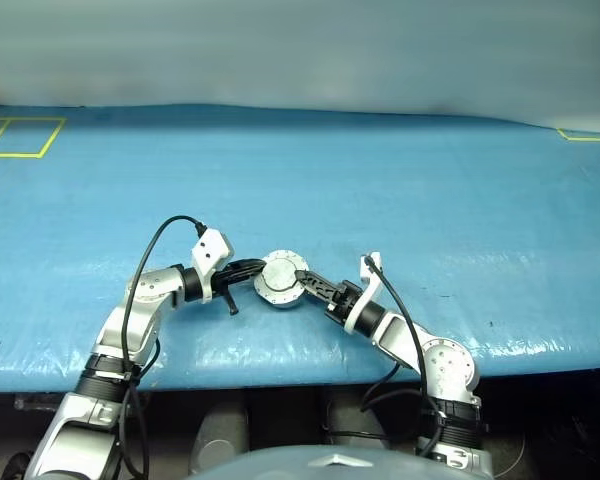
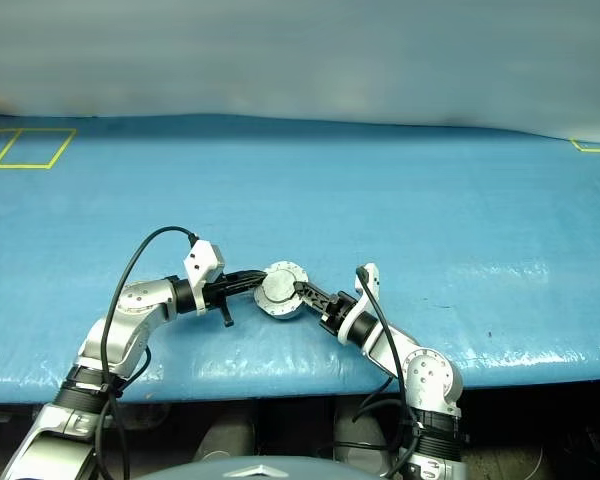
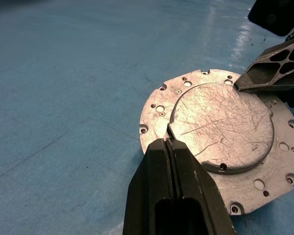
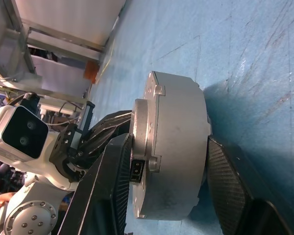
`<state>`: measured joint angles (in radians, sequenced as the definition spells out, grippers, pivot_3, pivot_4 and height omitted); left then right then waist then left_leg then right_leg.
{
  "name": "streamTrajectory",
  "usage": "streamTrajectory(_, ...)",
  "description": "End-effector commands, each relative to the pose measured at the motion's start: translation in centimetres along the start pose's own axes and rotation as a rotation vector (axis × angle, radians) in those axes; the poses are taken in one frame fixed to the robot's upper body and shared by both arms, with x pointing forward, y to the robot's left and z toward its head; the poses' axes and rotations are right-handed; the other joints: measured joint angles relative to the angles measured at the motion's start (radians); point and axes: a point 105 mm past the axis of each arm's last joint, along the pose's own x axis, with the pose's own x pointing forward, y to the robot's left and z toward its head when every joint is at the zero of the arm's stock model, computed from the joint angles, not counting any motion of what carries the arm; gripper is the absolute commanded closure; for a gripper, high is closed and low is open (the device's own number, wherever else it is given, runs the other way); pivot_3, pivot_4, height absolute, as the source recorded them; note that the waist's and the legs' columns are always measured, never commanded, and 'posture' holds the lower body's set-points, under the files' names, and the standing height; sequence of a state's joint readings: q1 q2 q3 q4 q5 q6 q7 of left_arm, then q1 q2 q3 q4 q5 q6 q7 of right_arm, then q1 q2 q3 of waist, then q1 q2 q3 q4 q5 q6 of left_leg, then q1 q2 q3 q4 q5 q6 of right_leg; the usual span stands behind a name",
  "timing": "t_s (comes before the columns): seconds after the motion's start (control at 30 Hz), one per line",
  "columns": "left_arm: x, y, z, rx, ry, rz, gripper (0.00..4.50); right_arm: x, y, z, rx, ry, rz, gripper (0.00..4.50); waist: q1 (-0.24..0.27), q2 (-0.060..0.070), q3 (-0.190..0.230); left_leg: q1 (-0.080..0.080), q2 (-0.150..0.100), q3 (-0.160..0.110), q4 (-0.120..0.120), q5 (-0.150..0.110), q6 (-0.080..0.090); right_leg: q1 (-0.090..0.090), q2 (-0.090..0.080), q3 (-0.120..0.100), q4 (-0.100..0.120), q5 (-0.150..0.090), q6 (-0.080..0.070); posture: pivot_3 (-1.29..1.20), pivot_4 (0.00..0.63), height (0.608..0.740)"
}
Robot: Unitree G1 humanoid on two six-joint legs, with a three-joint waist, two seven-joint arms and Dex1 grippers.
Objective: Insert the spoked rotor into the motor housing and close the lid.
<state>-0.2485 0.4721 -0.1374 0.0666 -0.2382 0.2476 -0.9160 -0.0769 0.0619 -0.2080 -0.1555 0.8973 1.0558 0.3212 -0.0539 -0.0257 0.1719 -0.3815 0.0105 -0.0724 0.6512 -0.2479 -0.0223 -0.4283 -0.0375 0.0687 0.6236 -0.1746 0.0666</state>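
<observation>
The motor housing (image 1: 280,280) lies flat on the blue table near its front edge, with the plain silver lid (image 3: 220,125) down on top of it. My left gripper (image 3: 167,142) is shut, its tips resting on the housing's holed flange (image 3: 154,110) right at the lid's edge. From the other side my right gripper (image 4: 167,141) straddles the housing (image 4: 179,107). One finger (image 4: 112,186) lies against the lid side and the other (image 4: 225,186) against the underside by the table. The spoked rotor is hidden.
The blue table cover (image 1: 310,180) stretches far beyond the housing. Yellow tape marks sit at the far left (image 1: 20,137) and far right (image 1: 590,135). The table's front edge (image 1: 280,375) runs under my arms.
</observation>
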Motion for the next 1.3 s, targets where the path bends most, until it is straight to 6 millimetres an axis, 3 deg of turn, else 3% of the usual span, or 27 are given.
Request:
streamTrajectory(0.03, 0.6, -0.6, -0.5, -0.005, 0.011, -0.024, 4.50, 0.2, 0.3, -0.1, -0.001, 0.009, 0.010, 2.60, 0.000, 0.000, 0.000, 0.000, 0.000, 0.000, 0.000, 0.000, 0.000, 0.000, 0.000, 0.000, 0.000, 0.000, 0.000, 0.00, 0.150, 0.740)
streamTrajectory(0.47, 0.5, -0.6, -0.8, -0.006, 0.010, -0.025, 4.50, 0.5, 0.6, 0.8, 0.081, -0.051, 0.036, 2.60, -0.005, 0.000, 0.000, 0.000, 0.000, 0.000, -0.001, 0.000, 0.000, 0.000, 0.000, 0.000, -0.001, 0.000, 0.000, 0.00, 0.150, 0.740)
streamTrajectory(0.83, 0.6, -0.5, -0.9, 0.001, 0.003, -0.021, 4.50, 0.5, 0.3, 0.0, 0.038, -0.012, -0.013, 2.62, -0.006, 0.001, 0.000, 0.000, 0.000, 0.000, -0.002, 0.000, 0.000, 0.000, 0.000, 0.000, -0.001, 0.000, 0.000, 0.00, 0.150, 0.740)
streamTrajectory(1.3, 0.6, -0.5, -1.0, -0.016, -0.022, 0.004, 4.50, 0.9, 0.7, 1.1, 0.112, -0.088, 0.000, 2.62, -0.005, 0.001, 0.000, -0.001, 0.000, 0.000, -0.002, 0.000, 0.000, 0.000, 0.000, 0.000, -0.002, 0.000, 0.000, 0.00, 0.150, 0.740)
